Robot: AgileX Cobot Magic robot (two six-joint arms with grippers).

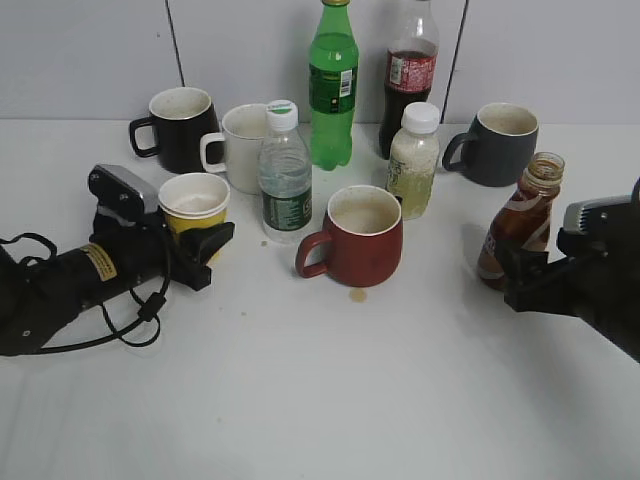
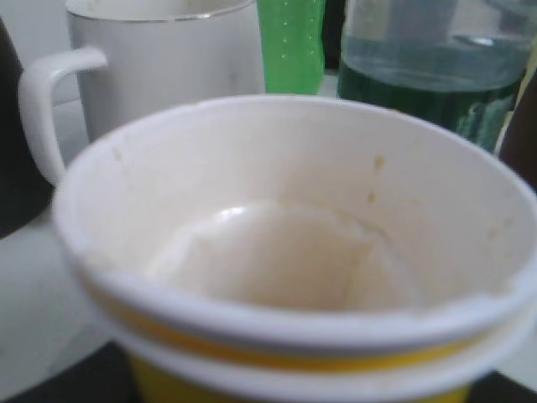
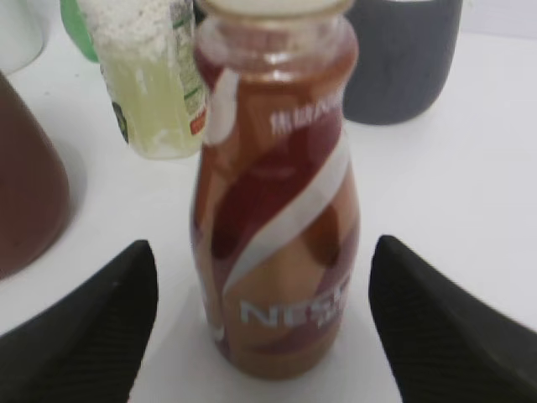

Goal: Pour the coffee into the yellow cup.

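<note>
The yellow cup (image 1: 194,203) stands at the left, white inside and empty. It fills the left wrist view (image 2: 285,252). My left gripper (image 1: 203,246) is around its lower part and grips it. The coffee bottle (image 1: 522,225), brown with a cream swirl and no cap, stands upright at the right. In the right wrist view the bottle (image 3: 277,243) stands between the fingers of my right gripper (image 3: 264,327), which is open with a gap on each side.
A red mug (image 1: 357,238) stands in the middle, a water bottle (image 1: 285,180) next to the cup. Behind are a black mug (image 1: 180,128), a white mug (image 1: 240,145), a green bottle (image 1: 333,90), a cola bottle (image 1: 410,75), a pale drink bottle (image 1: 413,160) and a grey mug (image 1: 500,145).
</note>
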